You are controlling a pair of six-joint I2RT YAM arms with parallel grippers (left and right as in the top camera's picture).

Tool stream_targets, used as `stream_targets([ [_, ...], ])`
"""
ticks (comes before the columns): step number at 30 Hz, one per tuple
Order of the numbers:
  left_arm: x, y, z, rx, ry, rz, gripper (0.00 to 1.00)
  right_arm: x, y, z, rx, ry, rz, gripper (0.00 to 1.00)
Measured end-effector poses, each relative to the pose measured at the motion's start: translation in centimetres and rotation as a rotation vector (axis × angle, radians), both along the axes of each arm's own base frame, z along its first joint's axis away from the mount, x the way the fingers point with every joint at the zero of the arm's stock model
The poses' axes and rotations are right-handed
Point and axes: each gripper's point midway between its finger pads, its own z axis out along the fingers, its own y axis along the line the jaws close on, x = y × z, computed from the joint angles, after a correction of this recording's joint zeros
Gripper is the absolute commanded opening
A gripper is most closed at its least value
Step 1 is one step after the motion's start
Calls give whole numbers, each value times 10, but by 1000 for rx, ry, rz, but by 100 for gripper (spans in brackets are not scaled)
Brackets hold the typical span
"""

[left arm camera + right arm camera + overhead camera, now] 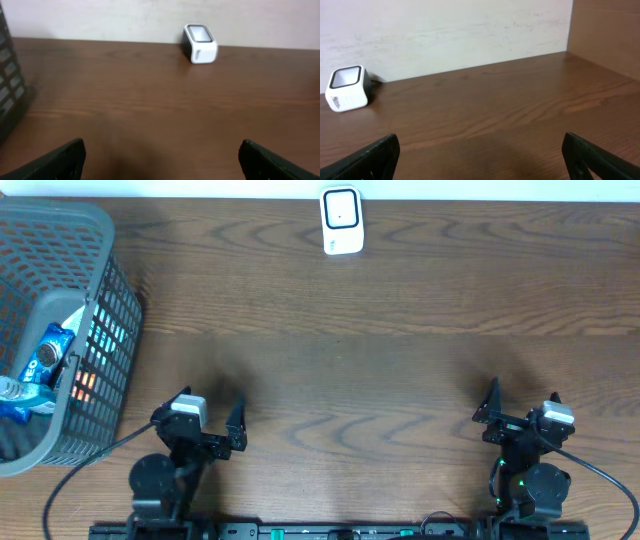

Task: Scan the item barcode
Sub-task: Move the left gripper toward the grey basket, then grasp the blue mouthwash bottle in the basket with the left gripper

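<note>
Two sets of jaws spread wide, holding nothing. I see the blue Oreo packet in the grey mesh basket, white cube scanner at the far edge of the table.

The surface is dark brown wood with a wavy grain running along its length, and it meets a pale wall at its far edge. A small white scanner with a dark window stands at the middle of the far edge, close against the wall. A grey slatted basket sits along the left edge, well apart from the scanner. A wooden panel rises at the far right corner
</note>
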Motion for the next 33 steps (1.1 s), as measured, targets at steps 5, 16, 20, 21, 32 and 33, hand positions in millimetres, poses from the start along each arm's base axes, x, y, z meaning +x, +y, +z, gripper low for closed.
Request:
stream_targets([
  [5, -4, -2, 78, -31, 69, -2, 98, 0, 0, 0, 0, 1, 0, 99],
  [16, 24, -3, 122, -37, 564, 11, 98, 0, 0, 0, 0, 0, 0, 99],
  [20, 51, 9, 167, -67, 527, 67, 98, 0, 0, 0, 0, 2, 0, 99],
  [21, 57, 20, 189, -80, 490, 112, 98, 0, 0, 0, 0, 0, 0, 99],
  [32, 32, 227, 237, -455, 449, 1028, 98, 0, 0, 0, 0, 0, 0, 99],
  [33, 30, 239, 226, -482, 480, 1074, 98, 0, 0, 0, 0, 0, 1, 99],
])
